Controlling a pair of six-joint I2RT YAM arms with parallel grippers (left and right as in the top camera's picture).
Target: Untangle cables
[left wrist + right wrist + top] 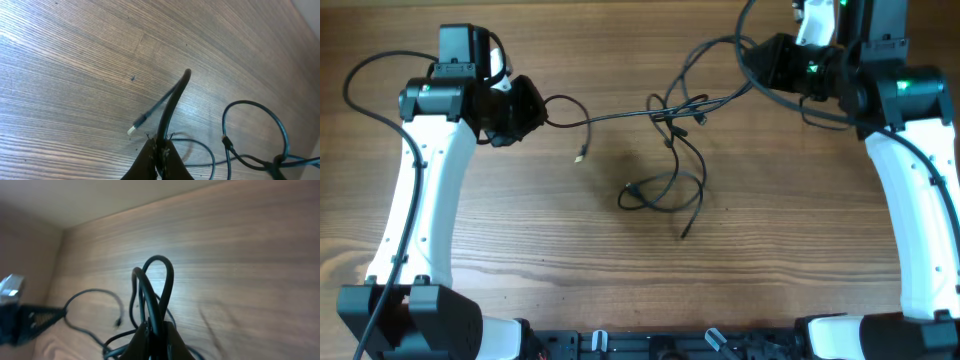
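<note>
Wood-grain counter (520,290) is filling the whole overhead view, and you are working over it with the left arm (425,200) reaching up the left side of the frame and the right arm (910,200) up the right side. Between them, in the upper middle, the cables (610,117) are running as thin black strands from one tool to the other and crossing in a knot (670,118) just right of centre. Below it, a loose loop (665,190) is lying on the wood.

Your left tool (161,145), at the upper left of the overhead frame, is pressed together and pinching a single strand. Your right tool (154,327), at the upper right, is likewise pinching a doubled-over bend of cord. A small plug (580,157) is showing just left of centre, though I cannot tell if it is hanging or resting.

By my judgement you are only beginning. Both sides are gripped, but the knot is not yet undone and no cord is lying separate.
</note>
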